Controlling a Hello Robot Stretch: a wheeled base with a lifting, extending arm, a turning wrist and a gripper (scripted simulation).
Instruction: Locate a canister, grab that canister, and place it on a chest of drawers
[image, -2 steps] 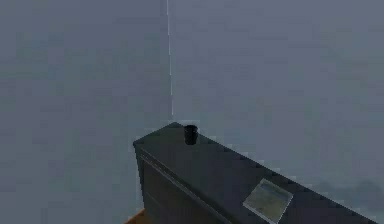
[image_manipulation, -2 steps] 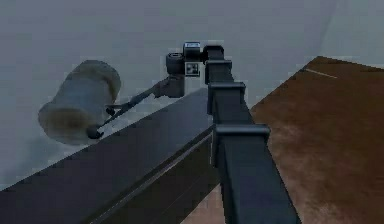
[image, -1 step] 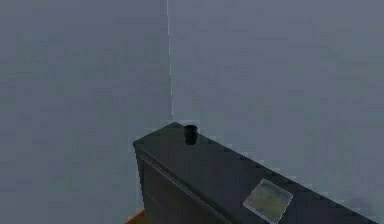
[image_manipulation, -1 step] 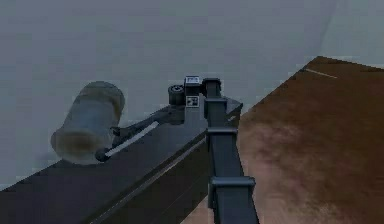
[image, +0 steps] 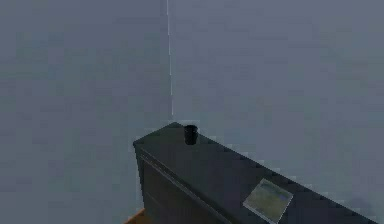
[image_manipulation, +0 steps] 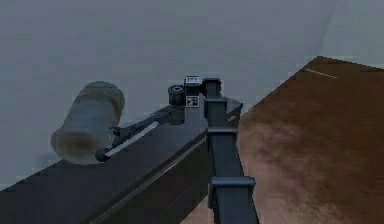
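A pale, rounded canister (image_manipulation: 88, 122) sits tilted at the far end of my gripper (image_manipulation: 106, 143), in front of the grey wall. Its lower end is just at the back edge of a dark chest of drawers (image_manipulation: 150, 168). I cannot tell whether the canister hangs clear of that top, so I cannot tell whether the gripper holds it. The arm (image_manipulation: 222, 150) rises from the bottom edge of the arm side view. In the forward view the same dark chest of drawers (image: 205, 172) stands in a wall corner.
A small dark cylinder (image: 188, 132) stands near the far corner of the chest's top. A flat pale sheet-like thing (image: 269, 198) lies farther right on it. Brown wooden floor (image_manipulation: 310, 130) stretches to the arm side view's right. Grey walls close in behind the chest.
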